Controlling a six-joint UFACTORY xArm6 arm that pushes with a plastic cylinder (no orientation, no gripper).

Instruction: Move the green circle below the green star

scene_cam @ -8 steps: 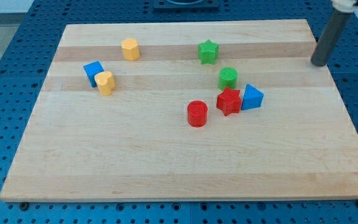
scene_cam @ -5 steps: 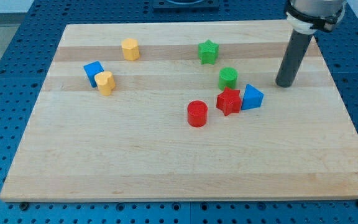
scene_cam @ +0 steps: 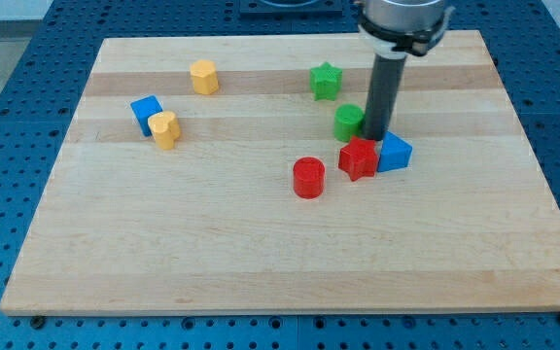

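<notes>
a: where is the green circle [scene_cam: 348,122] seen?
b: below the green star [scene_cam: 326,81], slightly right; my tip [scene_cam: 372,137] is pressed against its right side, positioned to push left. no end effector jaws are fitted.

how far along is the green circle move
Partly done: the green circle sits below the green star, slightly toward the view's right. In hand: my tip is against the circle's right side. Left: nudging it left until it sits squarely under the star.
</notes>
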